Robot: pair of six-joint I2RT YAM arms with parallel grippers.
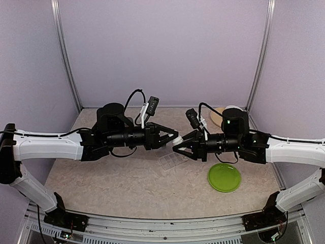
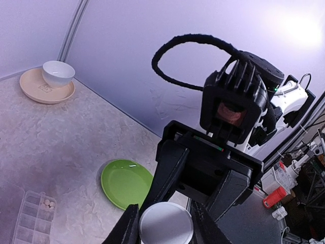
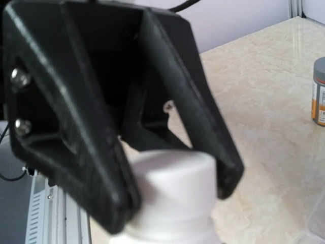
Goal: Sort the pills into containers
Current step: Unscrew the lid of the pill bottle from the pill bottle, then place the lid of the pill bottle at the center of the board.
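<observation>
A white pill bottle (image 3: pixel 170 193) hangs in the air between my two arms, above the clear pill box (image 1: pixel 170 161). My right gripper (image 1: pixel 179 147) is shut on the bottle's body; its own fingertips are out of the right wrist view. My left gripper (image 2: pixel 165 227) faces it, and its black fingers (image 3: pixel 101 183) press both sides of the bottle's white cap (image 2: pixel 166 221). The pill box (image 2: pixel 33 219) lies flat on the table with a few pale pills (image 2: pixel 49 204) in one compartment.
A round green plate (image 1: pixel 224 177) lies right of the pill box. A white bowl (image 2: pixel 58 73) stands on a tan plate (image 2: pixel 46 92) at the back right corner. A second bottle (image 3: pixel 319 91) with a grey lid and orange label stands on the table.
</observation>
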